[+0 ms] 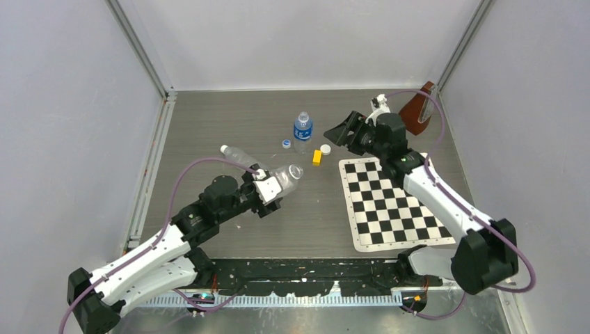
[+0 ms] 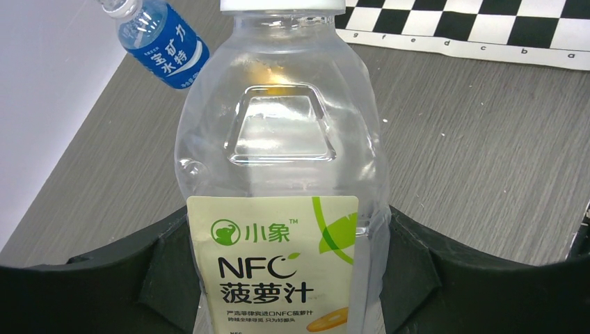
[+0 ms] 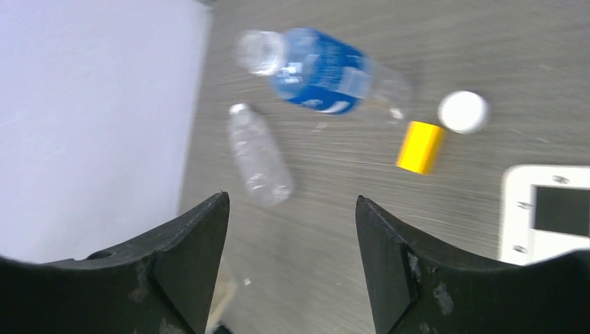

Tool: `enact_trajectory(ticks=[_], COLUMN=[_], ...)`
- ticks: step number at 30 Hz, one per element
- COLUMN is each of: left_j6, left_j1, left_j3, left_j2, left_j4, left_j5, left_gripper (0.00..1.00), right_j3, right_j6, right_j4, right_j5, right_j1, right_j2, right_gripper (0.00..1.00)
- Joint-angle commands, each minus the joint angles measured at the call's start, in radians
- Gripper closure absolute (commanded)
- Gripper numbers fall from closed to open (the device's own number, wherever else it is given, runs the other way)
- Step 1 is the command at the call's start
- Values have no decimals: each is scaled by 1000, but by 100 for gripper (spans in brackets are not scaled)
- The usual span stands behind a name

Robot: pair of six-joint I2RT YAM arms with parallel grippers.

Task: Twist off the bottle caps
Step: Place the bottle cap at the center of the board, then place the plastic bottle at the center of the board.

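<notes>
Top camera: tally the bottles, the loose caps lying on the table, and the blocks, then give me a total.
Bottles: 3 (blue-labelled bottle, slim bottle, wide bottle)
Loose caps: 2 (bluish cap, white cap)
Blocks: 1 (yellow block)
Total: 6

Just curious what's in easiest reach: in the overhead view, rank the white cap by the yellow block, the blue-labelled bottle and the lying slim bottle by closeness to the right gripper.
From the right gripper:
1. white cap, close beside it on the table.
2. blue-labelled bottle, standing further to the left.
3. slim bottle, lying far off to the left.
</notes>
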Motion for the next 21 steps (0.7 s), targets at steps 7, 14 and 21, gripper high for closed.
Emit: enact_trajectory(ticks=[7,14,21], left_j6=[-35,-41,-40], left_j1=[-3,-3,-3], left_j3=[5,10,9], left_j2=[52,64,57], left_j4=[133,136,134], left_j5=[-24,-19,-17], left_gripper=[97,97,97], right_j3=[-33,-11,-8], right_j6=[-59,-165,-176], right_j4=[123,73,73], right_j5=[-290,-248,-216], right_j1=[120,283,315], right_j2=[-199,-163,-122], right_gripper=[18,17,21])
